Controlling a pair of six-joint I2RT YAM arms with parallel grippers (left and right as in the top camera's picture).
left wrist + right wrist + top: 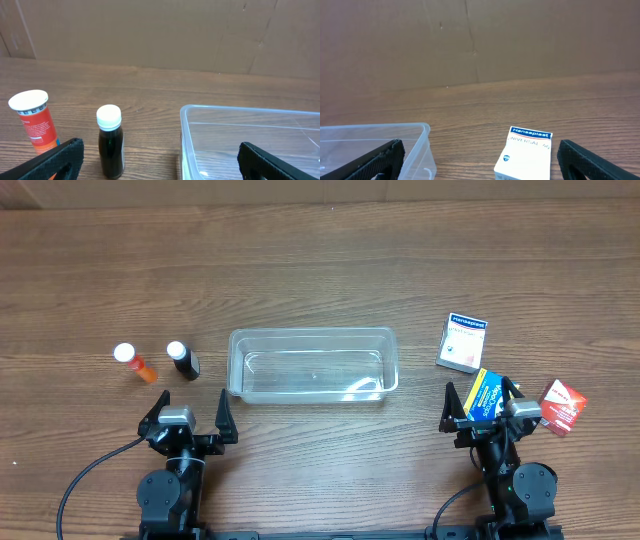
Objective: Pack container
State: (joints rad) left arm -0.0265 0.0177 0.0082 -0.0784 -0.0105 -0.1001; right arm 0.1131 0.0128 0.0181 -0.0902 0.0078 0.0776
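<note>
Container (312, 332) of clear plastic sits mid-tabletop, long sides parallel to the near edge; we also see its rim (250, 111) in left wrist view and its corner (417, 142) in right wrist view. Left hand (190, 405) is at the near edge, fingers wide apart, gripping nothing. Toward the left edge stand a dark bottle (183, 360) and an orange bottle (135, 364), both white-capped; the orange label's print is too small for us to read. Right hand (483, 388) is at the near edge toward the right corner, fingers apart; a blue-and-yellow box (487, 395) lies between them in the overhead, contact we cannot tell. White box (462, 342), beyond the right hand and right of the container, reads "Hansaplast UNIVERSAL 40". Red box (562, 407) lies near the right edge, text unreadable.
</note>
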